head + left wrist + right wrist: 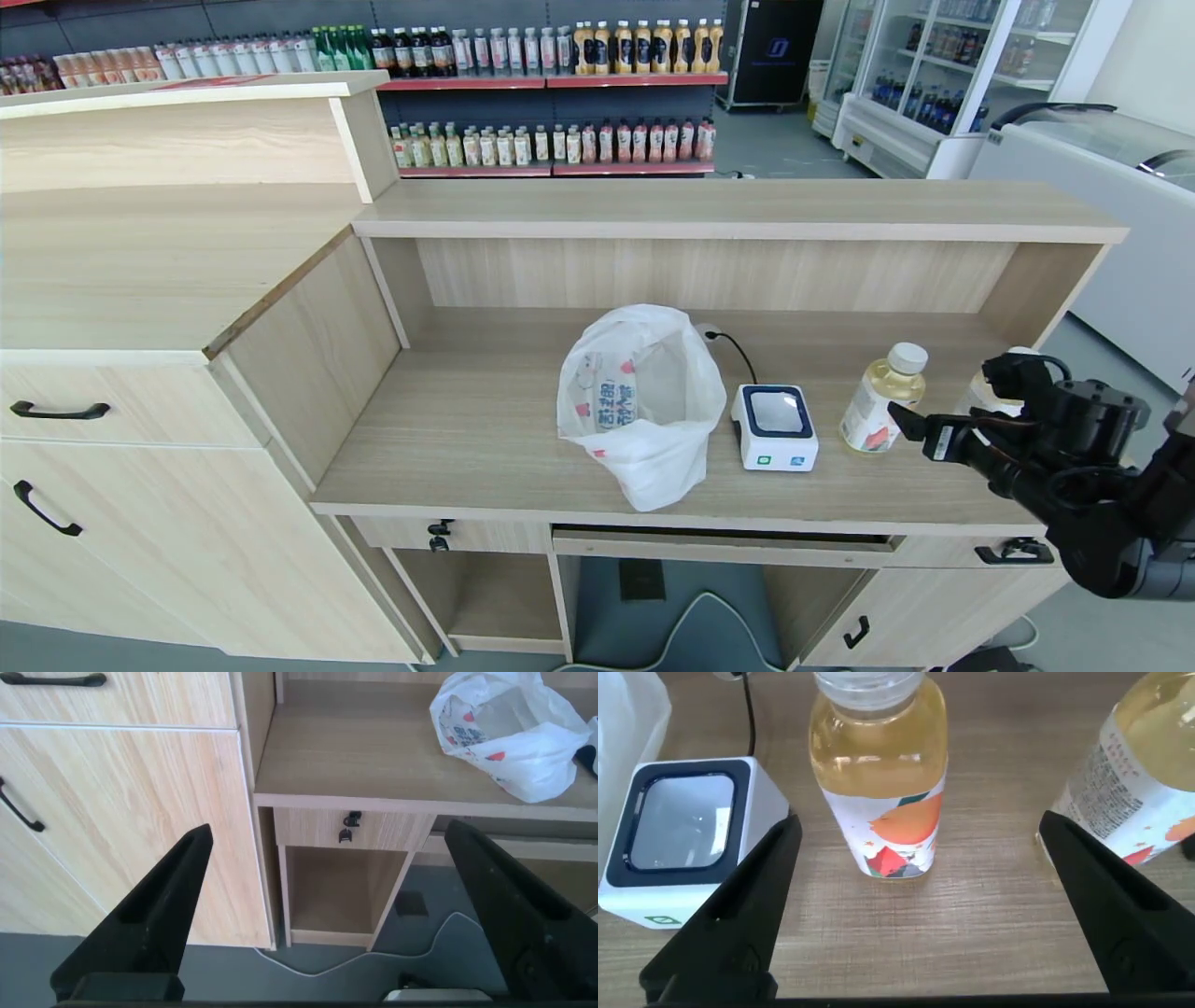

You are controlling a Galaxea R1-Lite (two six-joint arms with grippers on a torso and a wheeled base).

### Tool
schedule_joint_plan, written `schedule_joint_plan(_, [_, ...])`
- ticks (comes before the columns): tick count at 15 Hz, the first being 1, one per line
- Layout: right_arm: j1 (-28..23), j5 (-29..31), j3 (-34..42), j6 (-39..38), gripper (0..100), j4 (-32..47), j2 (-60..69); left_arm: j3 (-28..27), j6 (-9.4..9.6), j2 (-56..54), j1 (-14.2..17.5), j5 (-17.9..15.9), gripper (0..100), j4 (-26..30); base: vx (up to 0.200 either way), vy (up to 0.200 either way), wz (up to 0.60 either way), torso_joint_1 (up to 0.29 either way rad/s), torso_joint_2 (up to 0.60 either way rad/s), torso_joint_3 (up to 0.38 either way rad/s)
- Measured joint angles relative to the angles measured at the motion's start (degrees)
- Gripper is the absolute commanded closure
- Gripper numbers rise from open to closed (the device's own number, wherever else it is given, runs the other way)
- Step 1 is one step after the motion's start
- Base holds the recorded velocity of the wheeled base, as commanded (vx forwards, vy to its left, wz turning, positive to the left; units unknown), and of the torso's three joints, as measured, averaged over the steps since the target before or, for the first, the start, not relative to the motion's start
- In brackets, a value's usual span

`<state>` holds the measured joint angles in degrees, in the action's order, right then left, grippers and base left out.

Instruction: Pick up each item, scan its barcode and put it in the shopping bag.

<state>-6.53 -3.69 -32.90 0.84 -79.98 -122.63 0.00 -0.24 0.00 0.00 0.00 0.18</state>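
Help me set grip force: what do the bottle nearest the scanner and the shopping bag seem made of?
Bottle: probably clear, glossy plastic; yellowish liquid shows through above a printed label wrap.
Shopping bag: thin, translucent white plastic film; it is crumpled and looks empty.

Shopping bag [642,411] left of scanner [774,427] — bottle [882,399] right of it.

Shopping bag [653,462], scanner [774,426], bottle [881,399], right tool [948,392]

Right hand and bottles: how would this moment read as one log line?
right hand open, aimed at bottle | second bottle beside it | scanner between bottle and shopping bag | left hand open
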Motion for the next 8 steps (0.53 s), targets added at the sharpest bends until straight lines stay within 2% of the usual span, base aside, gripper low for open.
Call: schedule_joint_plan(8, [3.5, 0.2, -8.6, 4.5, 0, 0.4, -7.4, 0.0, 0.00, 0.0, 0.0, 0.0, 0, 0.0, 0.000, 0.000, 0.00, 0.000, 0.00, 0.000])
